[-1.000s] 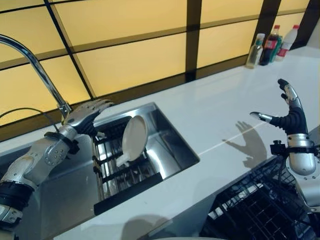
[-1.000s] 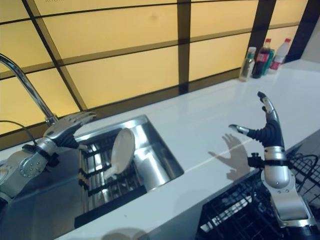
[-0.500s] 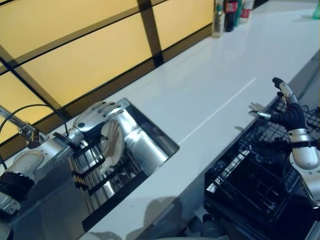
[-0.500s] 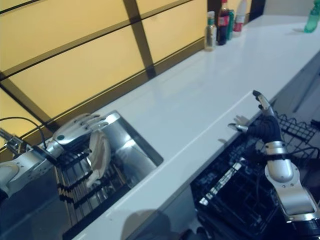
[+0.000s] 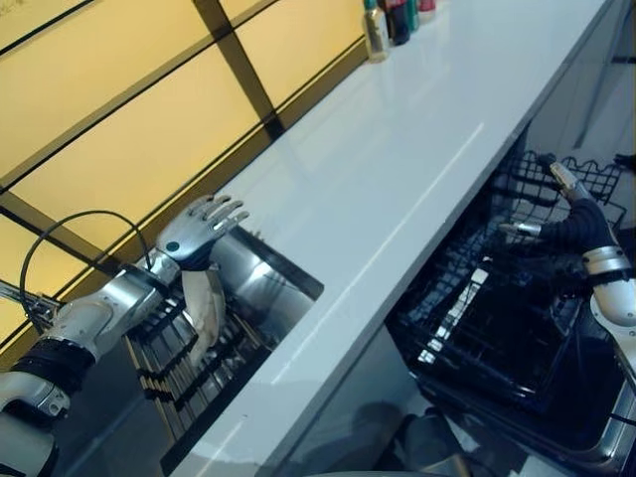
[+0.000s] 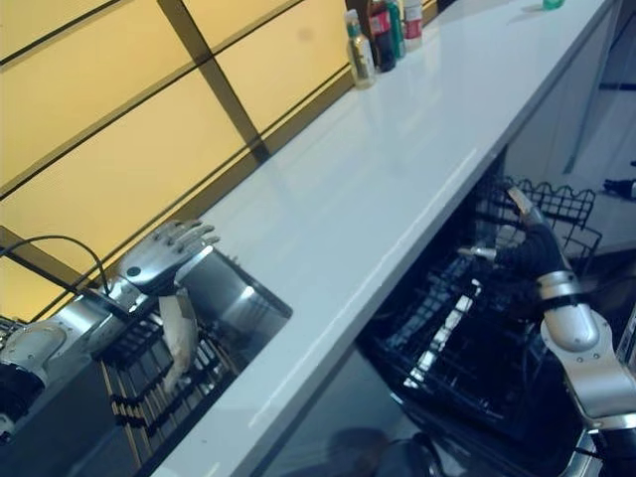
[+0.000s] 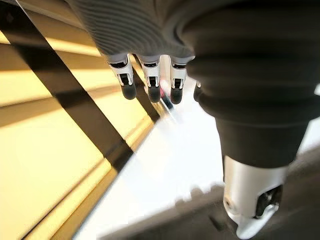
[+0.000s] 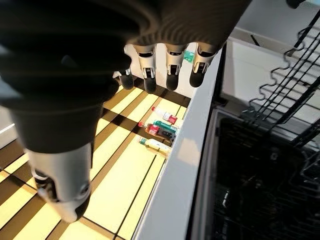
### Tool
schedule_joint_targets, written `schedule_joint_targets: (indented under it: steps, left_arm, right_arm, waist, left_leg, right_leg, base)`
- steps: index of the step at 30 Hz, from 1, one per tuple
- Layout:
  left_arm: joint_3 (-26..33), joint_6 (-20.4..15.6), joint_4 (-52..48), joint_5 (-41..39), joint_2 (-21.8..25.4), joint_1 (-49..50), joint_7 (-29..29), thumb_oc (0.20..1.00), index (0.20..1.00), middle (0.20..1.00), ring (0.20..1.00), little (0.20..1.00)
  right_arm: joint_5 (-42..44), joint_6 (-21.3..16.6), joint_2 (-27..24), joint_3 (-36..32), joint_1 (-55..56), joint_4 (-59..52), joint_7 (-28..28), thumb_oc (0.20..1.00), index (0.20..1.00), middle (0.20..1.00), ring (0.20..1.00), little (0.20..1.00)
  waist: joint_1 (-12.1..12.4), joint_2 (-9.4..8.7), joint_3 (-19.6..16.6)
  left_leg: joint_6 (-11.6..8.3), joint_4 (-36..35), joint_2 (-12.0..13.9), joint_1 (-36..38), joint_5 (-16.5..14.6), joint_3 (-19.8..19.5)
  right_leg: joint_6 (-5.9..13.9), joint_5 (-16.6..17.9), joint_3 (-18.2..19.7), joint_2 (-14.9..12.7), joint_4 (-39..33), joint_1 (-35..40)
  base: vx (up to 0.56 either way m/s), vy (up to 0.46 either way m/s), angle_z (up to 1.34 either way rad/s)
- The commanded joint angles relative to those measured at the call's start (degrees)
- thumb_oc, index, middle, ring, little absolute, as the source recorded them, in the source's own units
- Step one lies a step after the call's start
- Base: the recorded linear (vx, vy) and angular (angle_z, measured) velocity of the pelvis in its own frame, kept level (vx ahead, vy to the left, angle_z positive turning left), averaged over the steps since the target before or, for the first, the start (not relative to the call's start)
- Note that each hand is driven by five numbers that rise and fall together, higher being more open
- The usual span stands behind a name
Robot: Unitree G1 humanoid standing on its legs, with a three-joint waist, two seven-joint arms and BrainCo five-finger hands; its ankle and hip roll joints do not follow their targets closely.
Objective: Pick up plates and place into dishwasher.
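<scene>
A white plate (image 5: pixel 207 313) stands on edge in the dark rack (image 5: pixel 189 378) inside the steel sink (image 5: pixel 273 283). My left hand (image 5: pixel 196 229) hovers just above the plate's top rim, fingers straight and spread, holding nothing. My right hand (image 5: pixel 568 224) is open over the black dishwasher rack (image 5: pixel 497 338), which is pulled out below the counter's front edge. The right wrist view looks past straight fingers (image 8: pixel 167 67) along the counter edge and into the dishwasher rack (image 8: pixel 260 185).
A long white counter (image 5: pixel 417 149) runs from the sink to the far end, where several bottles (image 6: pixel 378 30) stand against the yellow panelled wall. A second wire rack (image 5: pixel 581 179) sits beyond my right hand.
The camera has swung, so the whole scene has shifted. My left hand has come from the tap side to above the plate. My right hand has lowered from over the counter to over the dishwasher rack.
</scene>
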Motion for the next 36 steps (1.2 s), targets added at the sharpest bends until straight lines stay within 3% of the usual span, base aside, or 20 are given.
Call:
schedule_joint_targets:
  steps: [1,14,24,36]
  left_arm:
    - [0.9,-0.1,3.6,0.9,0.3,0.0,-4.0,1.000,1.000,1.000,1.000,1.000]
    - [3.9,0.8,1.3,-2.2,3.2,2.0,-6.4,1.000,1.000,1.000,1.000,1.000]
    - [6.9,0.4,1.5,-3.3,2.8,3.4,-4.0,1.000,1.000,1.000,1.000,1.000]
    - [13.9,-0.2,2.5,-14.1,-0.7,7.4,-4.4,1.000,1.000,1.000,1.000,1.000]
  right_arm:
    - [0.6,-1.0,-2.6,0.9,-4.6,-3.1,0.8,1.000,1.000,1.000,1.000,1.000]
    - [-0.9,-0.9,-1.1,-0.8,-2.9,-3.2,2.2,1.000,1.000,1.000,1.000,1.000]
    - [-0.9,-0.6,0.4,-2.3,-0.8,-3.2,2.7,1.000,1.000,1.000,1.000,1.000]
    - [-1.8,-1.4,4.1,-3.6,2.4,-3.3,2.8,1.000,1.000,1.000,1.000,1.000]
  waist:
    - [0.5,-1.16,-4.0]
    - [2.4,-0.35,-5.2]
    - [3.3,-1.26,-7.2]
    - [4.1,-3.10,-8.9]
  left_leg:
    - [1.83,8.3,-3.5,-0.7,-10.0,0.0]
    - [1.49,7.1,-4.1,-0.3,-9.6,-1.7]
    - [1.41,6.4,-4.2,0.6,-10.0,-2.4]
    - [1.62,5.9,-3.6,1.4,-10.3,-2.7]
  right_leg:
    - [4.75,0.4,0.2,-1.7,-8.2,3.6]
    - [4.48,0.3,-2.2,-2.3,-10.3,6.1]
    - [4.53,0.3,-3.0,-2.1,-11.6,7.8]
    - [4.88,0.5,-2.8,-1.4,-12.1,8.4]
  base:
    - [0.01,0.045,-0.06]
    - [0.00,0.021,0.02]
    - [-0.01,-0.002,0.10]
    - [0.00,-0.038,0.04]
